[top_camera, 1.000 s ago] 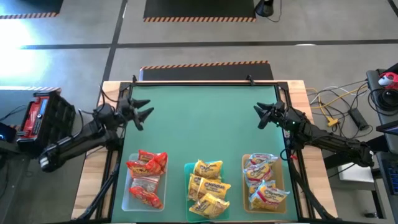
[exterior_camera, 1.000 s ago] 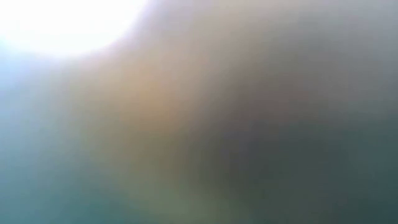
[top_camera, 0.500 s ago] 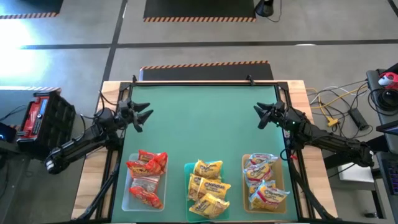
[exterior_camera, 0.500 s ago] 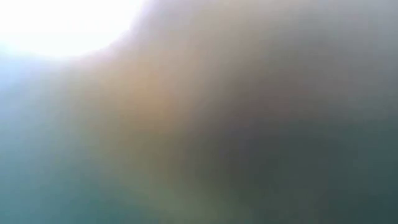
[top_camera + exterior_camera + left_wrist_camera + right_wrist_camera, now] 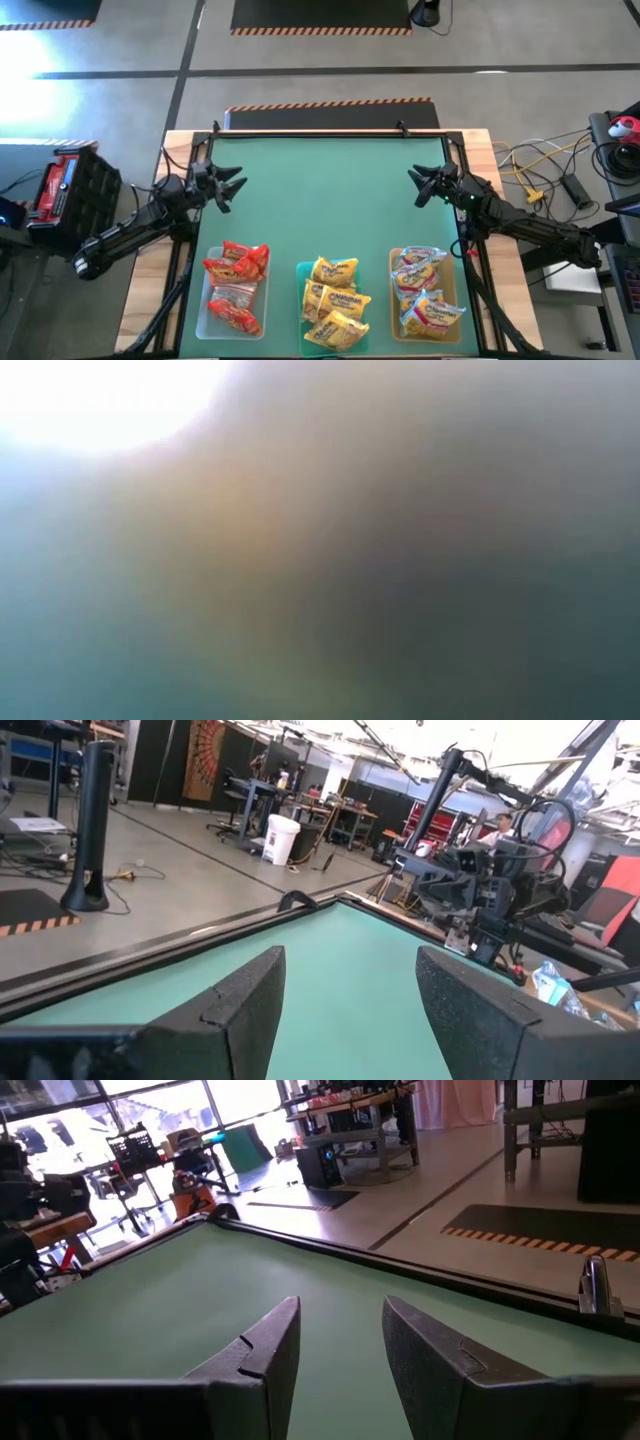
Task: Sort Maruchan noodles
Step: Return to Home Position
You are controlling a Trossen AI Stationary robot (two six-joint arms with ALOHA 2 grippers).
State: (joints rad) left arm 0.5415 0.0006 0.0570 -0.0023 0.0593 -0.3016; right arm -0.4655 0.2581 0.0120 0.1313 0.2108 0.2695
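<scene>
The Maruchan noodles lie in three trays along the table's near edge. Red packets [image 5: 235, 290] fill the clear tray [image 5: 203, 318] at the left. Yellow ones [image 5: 335, 298] sit in the teal tray [image 5: 300, 270] in the middle, and light-blue and yellow ones with purple-red markings [image 5: 425, 295] in the amber tray [image 5: 392, 300] at the right. My left gripper [image 5: 233, 187] [image 5: 350, 1010] hovers open over the mat's left side, pointing level toward the middle. Opposite it, over the right side, my right gripper [image 5: 415, 187] [image 5: 340, 1360] is open too. Nothing is between either pair of fingers. The low view is a blur.
A black rail [image 5: 320, 131] frames the green mat [image 5: 325, 200], whose middle and far part lie bare. The left wrist view shows the right arm [image 5: 480, 890] across the table. Cables [image 5: 540, 165] lie off the right edge, and a red-black case [image 5: 65, 180] sits off the left.
My left arm has folded down a little, so its gripper has sunk slightly and rolled a bit; its fingers stay open. The packets and trays have not moved.
</scene>
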